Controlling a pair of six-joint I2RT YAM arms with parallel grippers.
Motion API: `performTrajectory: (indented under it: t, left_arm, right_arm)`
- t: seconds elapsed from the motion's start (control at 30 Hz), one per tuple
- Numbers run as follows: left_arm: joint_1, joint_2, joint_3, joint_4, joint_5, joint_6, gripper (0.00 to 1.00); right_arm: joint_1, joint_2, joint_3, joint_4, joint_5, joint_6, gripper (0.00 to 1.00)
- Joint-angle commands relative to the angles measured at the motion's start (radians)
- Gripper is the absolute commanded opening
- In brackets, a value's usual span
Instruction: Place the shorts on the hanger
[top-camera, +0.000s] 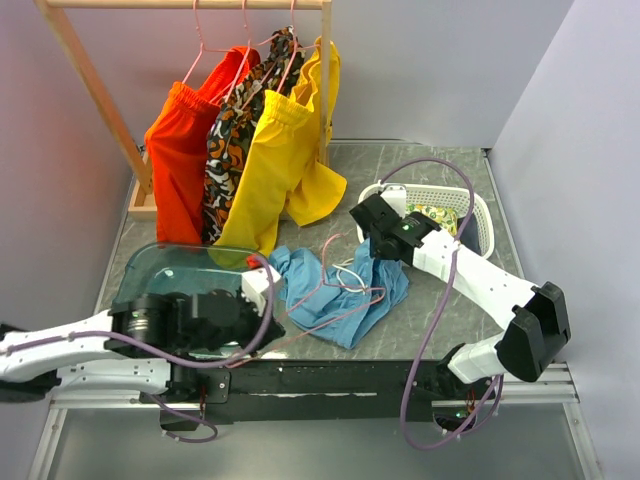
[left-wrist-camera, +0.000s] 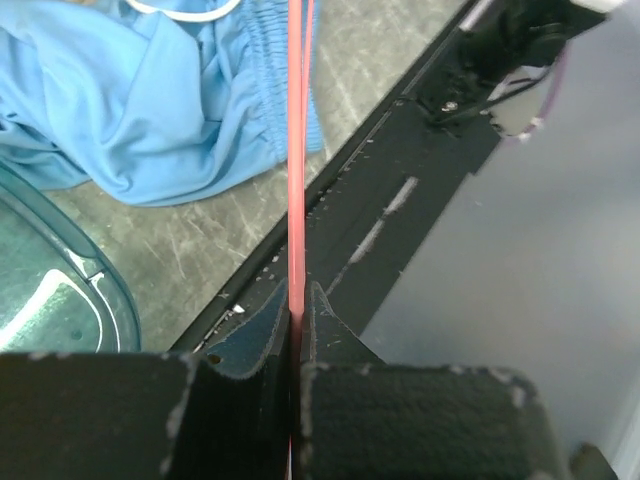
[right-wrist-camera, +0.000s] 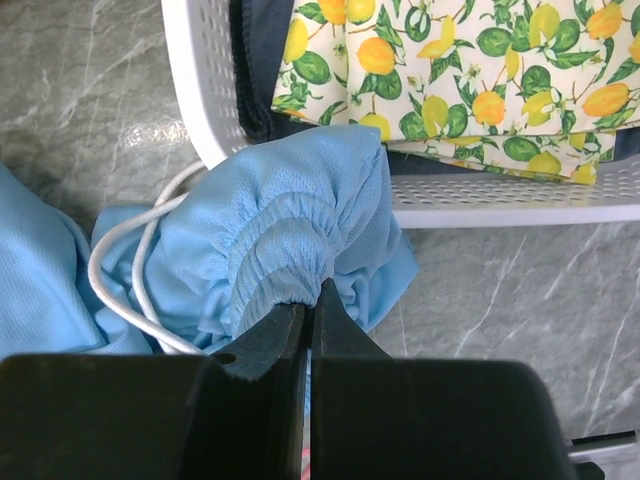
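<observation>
The left gripper (left-wrist-camera: 300, 300) is pinched nearly shut on the thin pink hanger (left-wrist-camera: 297, 170); I judge that so slim a wire could twist or slide between the pads under a sideways pull. The shorts (top-camera: 338, 298) lie crumpled between the arms, the wire running across them. The right gripper (right-wrist-camera: 308, 305) is clamped tight on a bunched fold of their elastic band; so small a pinch may slip when lifted.

Sky-blue shorts (top-camera: 340, 300), pink hanger (left-wrist-camera: 297, 150), lemon-print cloth (right-wrist-camera: 450, 80) (white basket (right-wrist-camera: 195, 80))
</observation>
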Motion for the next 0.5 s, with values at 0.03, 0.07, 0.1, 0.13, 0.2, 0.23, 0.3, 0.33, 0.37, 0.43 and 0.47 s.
performTrajectory:
  t: [0.03, 0.07, 0.1, 0.13, 0.2, 0.23, 0.3, 0.33, 0.37, 0.43, 0.47]
  left_arm:
    - [-0.129, 0.091, 0.018, 0.031, -0.329, -0.119, 0.01]
    - [-0.156, 0.102, 0.022, 0.023, -0.362, -0.145, 0.01]
    - [-0.17, 0.12, 0.031, 0.014, -0.395, -0.164, 0.01]
    - [-0.182, 0.129, 0.036, -0.012, -0.462, -0.179, 0.01]
    - [-0.211, 0.152, 0.054, -0.042, -0.515, -0.225, 0.01]
    - [-0.219, 0.157, 0.058, -0.051, -0.538, -0.237, 0.01]
    - [-0.241, 0.159, 0.051, -0.046, -0.578, -0.247, 0.01]
    - [-0.245, 0.154, 0.044, -0.033, -0.583, -0.244, 0.01]
    - [-0.257, 0.15, 0.033, 0.033, -0.577, -0.218, 0.01]
    - [-0.265, 0.136, -0.002, 0.102, -0.581, -0.19, 0.01]
    - [-0.276, 0.134, -0.011, 0.15, -0.599, -0.176, 0.01]
  right_arm:
    - [-0.008, -0.079, 0.033, -0.008, -0.009, -0.011, 0.0]
    - [-0.008, -0.086, 0.028, -0.01, -0.011, -0.012, 0.0]
    - [-0.008, -0.093, 0.027, -0.013, -0.011, -0.014, 0.0]
    - [-0.007, -0.107, 0.024, -0.017, -0.009, -0.014, 0.0]
    - [-0.008, -0.121, 0.015, -0.02, -0.005, -0.014, 0.0]
    - [-0.008, -0.136, 0.012, -0.022, -0.003, -0.014, 0.0]
    - [-0.007, -0.151, 0.005, -0.017, -0.026, -0.02, 0.0]
    - [-0.005, -0.164, 0.005, -0.011, -0.038, -0.023, 0.0]
    - [-0.001, -0.17, 0.011, -0.007, -0.055, -0.025, 0.0]
    - [0.011, -0.181, 0.024, 0.003, -0.094, -0.032, 0.0]
    - [0.018, -0.179, 0.051, 0.003, -0.104, -0.035, 0.0]
